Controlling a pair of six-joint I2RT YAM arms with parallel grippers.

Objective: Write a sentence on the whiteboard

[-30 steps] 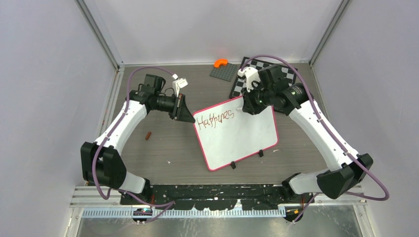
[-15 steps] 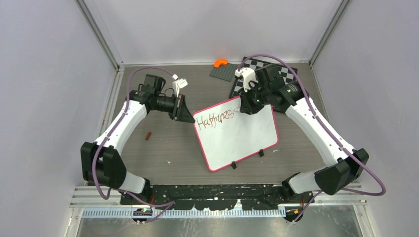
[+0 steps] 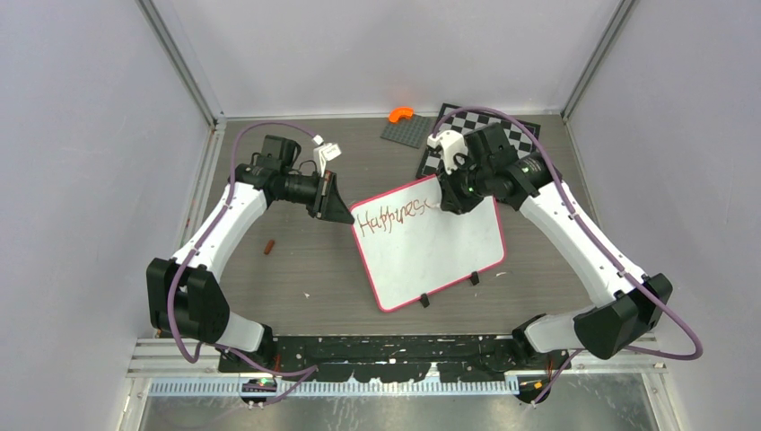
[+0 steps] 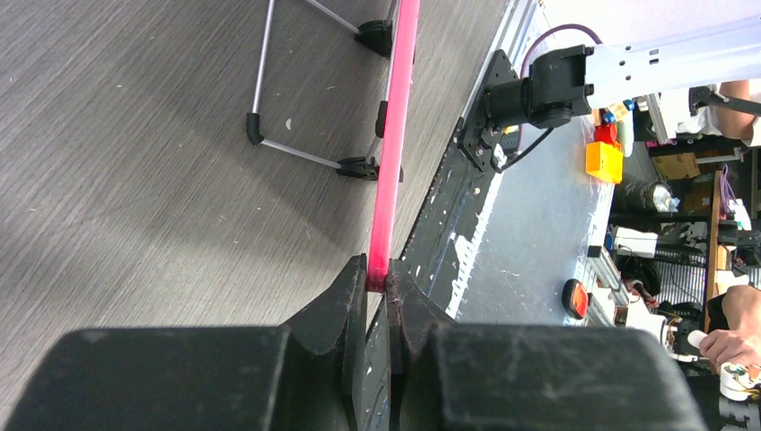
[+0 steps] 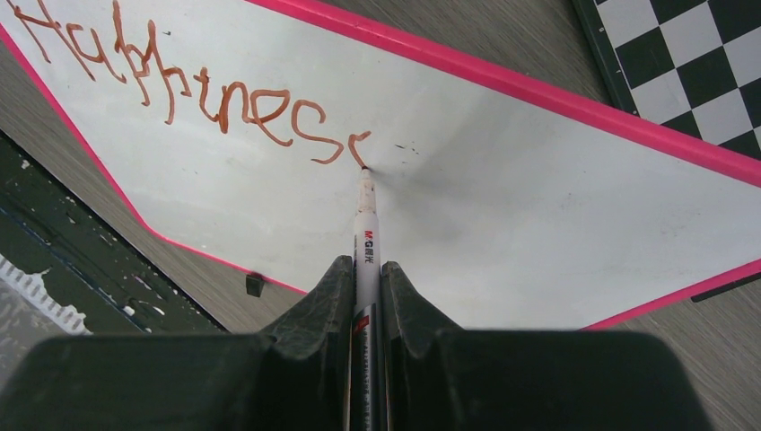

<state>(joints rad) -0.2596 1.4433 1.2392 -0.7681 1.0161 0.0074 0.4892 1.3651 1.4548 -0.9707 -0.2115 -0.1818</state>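
The whiteboard (image 3: 440,256), white with a pink frame, stands tilted mid-table. My left gripper (image 3: 344,212) is shut on its left frame edge; the left wrist view shows the pink frame (image 4: 391,180) pinched between my fingers (image 4: 380,280). My right gripper (image 3: 449,199) is shut on a white marker (image 5: 365,242), whose tip touches the board. The sentence (image 5: 188,97) reads "Happines" in red-brown, with a part-drawn last letter at the marker tip. It also shows in the top view (image 3: 390,215).
A black-and-white chessboard (image 3: 516,135) lies behind the right arm, also in the right wrist view (image 5: 700,63). A grey plate (image 3: 406,132) with an orange piece (image 3: 400,114) sits at the back. A small brown object (image 3: 268,245) lies left. The board's wire stand (image 4: 296,108) rests on the table.
My right gripper moved the marker slightly right along the board's top, adding a stroke after "Happines". The left arm and the board have not moved.
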